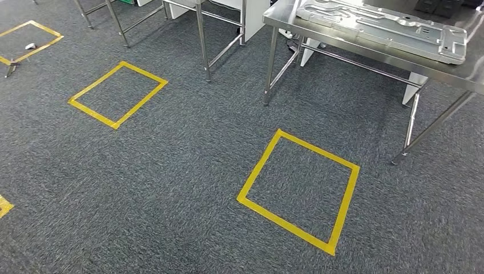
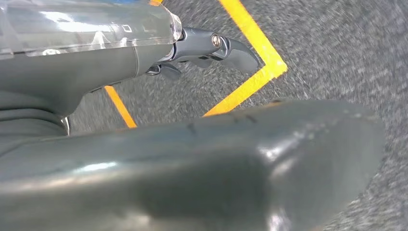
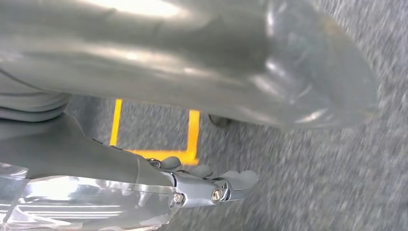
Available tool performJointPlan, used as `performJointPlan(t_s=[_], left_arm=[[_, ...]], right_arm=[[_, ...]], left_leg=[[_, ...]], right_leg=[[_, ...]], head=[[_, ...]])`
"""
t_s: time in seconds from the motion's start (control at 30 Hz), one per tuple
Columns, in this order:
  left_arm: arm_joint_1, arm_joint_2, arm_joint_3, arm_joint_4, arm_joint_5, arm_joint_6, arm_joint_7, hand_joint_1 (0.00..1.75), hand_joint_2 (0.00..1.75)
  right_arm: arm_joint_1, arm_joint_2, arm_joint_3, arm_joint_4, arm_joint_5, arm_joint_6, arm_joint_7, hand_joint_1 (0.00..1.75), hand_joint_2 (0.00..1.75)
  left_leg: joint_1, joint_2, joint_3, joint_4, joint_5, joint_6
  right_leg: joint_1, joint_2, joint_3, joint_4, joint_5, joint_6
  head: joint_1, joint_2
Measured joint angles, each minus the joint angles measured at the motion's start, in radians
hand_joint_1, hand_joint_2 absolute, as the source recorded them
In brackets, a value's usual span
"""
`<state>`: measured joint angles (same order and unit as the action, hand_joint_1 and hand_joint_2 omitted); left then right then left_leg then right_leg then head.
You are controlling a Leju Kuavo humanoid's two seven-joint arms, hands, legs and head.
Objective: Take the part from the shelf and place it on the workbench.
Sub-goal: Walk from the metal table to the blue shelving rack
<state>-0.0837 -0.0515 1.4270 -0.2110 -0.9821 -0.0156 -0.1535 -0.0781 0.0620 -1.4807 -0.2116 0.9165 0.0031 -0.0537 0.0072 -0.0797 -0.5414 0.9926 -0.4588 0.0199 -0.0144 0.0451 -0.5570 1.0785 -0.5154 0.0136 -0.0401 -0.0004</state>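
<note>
**Part on workbench; both hands empty above carpet**

Item 1. Part: a flat stamped metal panel, pale grey, with ribs and cut-outs. It lies flat on the workbench, at the far right of the head view, its long side running along the bench top.

Item 2. Workbench: stainless steel top on thin steel legs (one leg foot stands just beyond the nearest floor square). It occupies the far right corner.

Item 3. Floor squares: yellow tape outlines on the dark grey carpet. One square lies near and right of centre, in front of the workbench; a second lies farther off to the left; a third sits at the far left edge.

Item 4. Further steel table legs stand along the far side, left of the workbench.

Item 5. Left hand: seen in the left wrist view above carpet and a yellow tape corner; fingers loosely extended, holding nothing.

Item 6. Right hand: seen in the right wrist view above carpet and tape; fingers gently curved and apart, holding nothing.
</note>
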Motion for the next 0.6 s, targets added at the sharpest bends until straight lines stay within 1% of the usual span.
performJointPlan(t_s=[0.03,0.07,0.1,0.13,0.17,0.2,0.23,0.27,0.3,0.33,0.37,0.4,0.43,0.47,0.5,0.53,0.57,0.6], left_arm=[[-0.002,0.001,0.006,0.0,0.002,0.0,0.0,0.0,0.0],[-0.003,0.002,0.012,0.0,0.004,-0.001,0.0,0.0,0.0],[-0.003,0.004,0.017,0.0,0.006,-0.002,0.001,0.0,0.0],[-0.002,0.007,0.021,0.0,0.007,-0.004,0.0,0.0,0.0],[-0.001,0.009,0.024,0.0,0.007,-0.005,0.0,0.0,0.0],[0.001,0.012,0.026,0.0,0.007,-0.006,-0.001,0.0,0.0],[0.0,0.014,0.027,0.0,0.007,-0.006,-0.002,0.0,0.0],[-0.002,0.015,0.028,0.0,0.006,-0.008,-0.005,0.0,0.0],[-0.005,0.017,0.028,0.0,0.006,-0.01,-0.008,0.0,0.0],[-0.007,0.019,0.028,0.0,0.004,-0.012,-0.01,0.0,0.0],[-0.007,0.021,0.028,0.0,0.002,-0.015,-0.013,0.0,0.0],[-0.006,0.022,0.028,0.0,0.001,-0.018,-0.014,0.0,0.0],[-0.004,0.024,0.028,0.0,-0.002,-0.021,-0.015,0.0,0.0],[-0.004,0.025,0.028,0.0,-0.004,-0.023,-0.015,0.0,0.0],[-0.005,0.027,0.028,0.0,-0.006,-0.025,-0.015,0.0,0.0],[-0.006,0.029,0.028,0.0,-0.008,-0.027,-0.015,0.0,0.0],[-0.008,0.029,0.028,0.0,-0.01,-0.028,-0.015,0.0,0.0],[-0.008,0.031,0.028,0.0,-0.011,-0.028,-0.015,0.0,0.0]], right_arm=[[-0.002,0.002,-0.01,0.0,-0.005,0.004,-0.001,0.0,0.0],[-0.004,0.004,-0.019,0.001,-0.008,0.008,-0.001,0.0,0.0],[-0.007,0.006,-0.025,0.001,-0.009,0.011,-0.002,0.0,0.0],[-0.01,0.008,-0.029,0.002,-0.007,0.015,-0.002,0.0,0.0],[-0.012,0.012,-0.032,0.002,-0.005,0.018,-0.001,0.0,0.0],[-0.014,0.014,-0.033,0.003,-0.002,0.022,-0.001,0.0,0.0],[-0.015,0.017,-0.033,0.004,0.001,0.024,-0.001,0.0,0.0],[-0.014,0.019,-0.034,0.004,0.004,0.025,-0.001,0.0,0.0],[-0.013,0.019,-0.034,0.004,0.006,0.025,-0.001,0.0,0.0],[-0.012,0.02,-0.035,0.004,0.008,0.025,-0.001,0.0,0.0],[-0.012,0.02,-0.036,0.005,0.009,0.026,0.0,0.0,0.0],[-0.012,0.02,-0.037,0.005,0.011,0.027,0.001,0.0,0.0],[-0.013,0.02,-0.037,0.005,0.014,0.028,0.003,0.0,0.0],[-0.014,0.021,-0.038,0.006,0.016,0.031,0.005,0.0,0.0],[-0.014,0.022,-0.038,0.006,0.018,0.033,0.009,0.0,0.0],[-0.014,0.022,-0.038,0.007,0.02,0.035,0.012,0.0,0.0],[-0.015,0.023,-0.038,0.007,0.023,0.037,0.014,0.0,0.0],[-0.016,0.023,-0.038,0.007,0.025,0.039,0.016,0.0,0.0]], left_leg=[[0.0,-0.011,-0.003,0.001,0.001,-0.005],[0.0,-0.022,-0.006,0.002,0.002,-0.011],[0.001,-0.032,-0.009,0.001,0.004,-0.019],[0.002,-0.042,-0.012,-0.001,0.007,-0.026],[0.003,-0.04,-0.015,0.001,0.005,-0.032],[0.003,-0.022,-0.022,0.013,-0.004,-0.037],[0.002,0.004,-0.036,0.044,-0.025,-0.041],[0.002,0.035,-0.062,0.1,-0.057,-0.044],[0.003,0.055,-0.095,0.17,-0.094,-0.048],[0.004,0.064,-0.127,0.239,-0.123,-0.052],[0.005,0.069,-0.148,0.288,-0.137,-0.055],[0.006,0.071,-0.149,0.295,-0.13,-0.057],[0.006,0.076,-0.128,0.259,-0.104,-0.058],[0.006,0.09,-0.089,0.188,-0.069,-0.057],[0.003,0.112,-0.047,0.11,-0.042,-0.053],[0.0,0.129,-0.015,0.048,-0.021,-0.046],[-0.003,0.141,0.003,0.011,-0.013,-0.038],[-0.005,0.142,0.007,0.0,-0.014,-0.03]], right_leg=[[0.0,0.018,0.019,-0.047,0.017,-0.003],[0.001,0.03,0.028,-0.071,0.022,-0.006],[0.003,0.027,0.03,-0.075,0.02,-0.01],[0.004,0.016,0.03,-0.077,0.022,-0.015],[0.003,0.005,0.032,-0.082,0.025,-0.022],[0.002,-0.007,0.034,-0.088,0.029,-0.03],[0.001,-0.02,0.036,-0.094,0.032,-0.037],[0.002,-0.035,0.036,-0.097,0.033,-0.042],[0.005,-0.05,0.036,-0.097,0.033,-0.046],[0.007,-0.065,0.035,-0.097,0.032,-0.047],[0.008,-0.08,0.034,-0.096,0.031,-0.047],[0.009,-0.093,0.034,-0.096,0.03,-0.047],[0.009,-0.105,0.036,-0.095,0.029,-0.046],[0.009,-0.117,0.038,-0.093,0.027,-0.044],[0.011,-0.127,0.04,-0.092,0.024,-0.04],[0.013,-0.138,0.043,-0.089,0.02,-0.036],[0.015,-0.147,0.045,-0.087,0.018,-0.03],[0.017,-0.155,0.046,-0.086,0.016,-0.025]], head=[[0.0,0.0],[0.0,0.0],[0.0,0.0],[0.0,0.0],[0.0,0.0],[0.0,0.0],[0.0,0.0],[0.0,0.0],[0.0,0.0],[0.0,0.0],[0.0,0.0],[0.0,0.0],[0.0,0.0],[0.0,0.0],[0.0,0.0],[0.0,0.0],[0.0,0.0],[0.0,0.0]])
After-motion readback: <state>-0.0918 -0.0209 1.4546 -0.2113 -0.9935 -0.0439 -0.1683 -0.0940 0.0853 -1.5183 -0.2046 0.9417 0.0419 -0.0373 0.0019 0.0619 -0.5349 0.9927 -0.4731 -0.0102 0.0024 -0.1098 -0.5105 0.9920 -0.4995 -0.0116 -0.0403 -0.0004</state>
